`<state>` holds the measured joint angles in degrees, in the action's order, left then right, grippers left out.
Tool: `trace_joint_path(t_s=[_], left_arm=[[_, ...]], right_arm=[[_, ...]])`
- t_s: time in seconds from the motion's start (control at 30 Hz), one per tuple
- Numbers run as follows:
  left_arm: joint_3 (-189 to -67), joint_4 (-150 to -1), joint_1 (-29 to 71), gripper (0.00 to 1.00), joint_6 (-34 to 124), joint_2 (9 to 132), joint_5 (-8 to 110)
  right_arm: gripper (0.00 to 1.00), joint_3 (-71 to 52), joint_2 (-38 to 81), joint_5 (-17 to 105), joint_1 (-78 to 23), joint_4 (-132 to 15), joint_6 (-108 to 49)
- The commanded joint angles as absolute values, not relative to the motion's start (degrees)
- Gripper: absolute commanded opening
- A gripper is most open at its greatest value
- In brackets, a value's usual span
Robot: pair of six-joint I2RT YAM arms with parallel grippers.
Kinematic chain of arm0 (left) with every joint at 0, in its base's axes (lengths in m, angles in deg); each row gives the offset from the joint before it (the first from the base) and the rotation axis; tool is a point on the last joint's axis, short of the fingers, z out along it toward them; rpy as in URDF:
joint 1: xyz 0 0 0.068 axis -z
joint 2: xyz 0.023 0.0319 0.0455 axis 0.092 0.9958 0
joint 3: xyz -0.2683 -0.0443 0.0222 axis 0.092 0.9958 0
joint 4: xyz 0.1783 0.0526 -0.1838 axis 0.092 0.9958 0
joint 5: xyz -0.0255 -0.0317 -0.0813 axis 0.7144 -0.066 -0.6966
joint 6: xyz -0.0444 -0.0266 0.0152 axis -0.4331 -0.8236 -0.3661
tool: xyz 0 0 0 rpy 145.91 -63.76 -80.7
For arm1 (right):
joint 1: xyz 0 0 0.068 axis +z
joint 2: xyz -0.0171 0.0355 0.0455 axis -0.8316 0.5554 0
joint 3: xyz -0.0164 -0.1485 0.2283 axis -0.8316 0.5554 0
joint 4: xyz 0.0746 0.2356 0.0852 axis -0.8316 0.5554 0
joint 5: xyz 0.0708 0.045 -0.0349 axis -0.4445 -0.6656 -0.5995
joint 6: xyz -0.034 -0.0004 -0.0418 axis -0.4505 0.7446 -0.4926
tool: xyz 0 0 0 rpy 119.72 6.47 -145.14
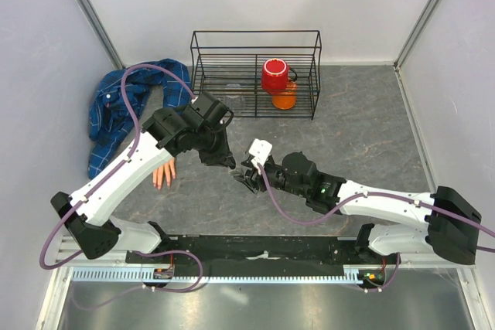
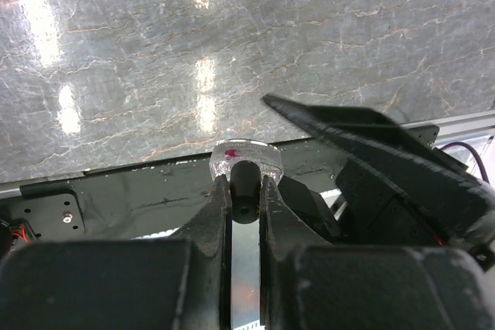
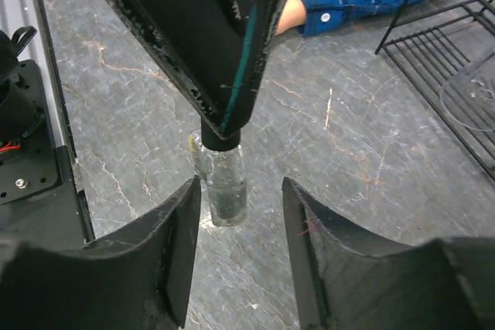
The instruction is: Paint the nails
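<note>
A small clear nail polish bottle [image 3: 223,187] with a black cap [image 3: 220,141] is held in the air above the table's middle. My left gripper [image 1: 222,159] comes down from above and is shut on the cap [image 2: 245,191]; the bottle's glass [image 2: 246,158] shows beyond its fingertips. My right gripper [image 3: 240,191] is open, one finger on either side of the bottle and neither touching it; it also shows in the top view [image 1: 246,180]. The peach fake hand [image 1: 164,174] lies to the left with fingers pointing toward me, its nails too small to make out. Its blue plaid sleeve [image 1: 124,110] trails to the back left.
A black wire rack [image 1: 255,75] stands at the back centre with a red cup [image 1: 274,75] and an orange object [image 1: 284,100] inside. The rack's edge [image 3: 456,83] also shows in the right wrist view. White walls enclose the grey marbled table [image 1: 363,121].
</note>
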<state>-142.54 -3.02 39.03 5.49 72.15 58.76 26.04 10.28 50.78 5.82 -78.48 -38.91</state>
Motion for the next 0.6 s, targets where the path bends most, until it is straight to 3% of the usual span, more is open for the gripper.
trace_joint_path(t_s=[0.0, 0.37, 0.57], left_arm=[[-142.8, -4.4, 38.6, 0.02, 3.2, 70.9, 57.3], [-142.0, -5.1, 38.7, 0.02, 3.6, 70.9, 57.3], [-142.0, -5.3, 38.7, 0.02, 4.1, 71.2, 57.3]], right_arm=[[0.49, 23.6, 11.7, 48.4, 6.1, -83.3, -37.4], [0.38, 22.6, 12.9, 46.0, 6.1, -84.8, -36.3], [0.19, 22.7, 12.9, 45.4, 6.0, -85.2, -36.3]])
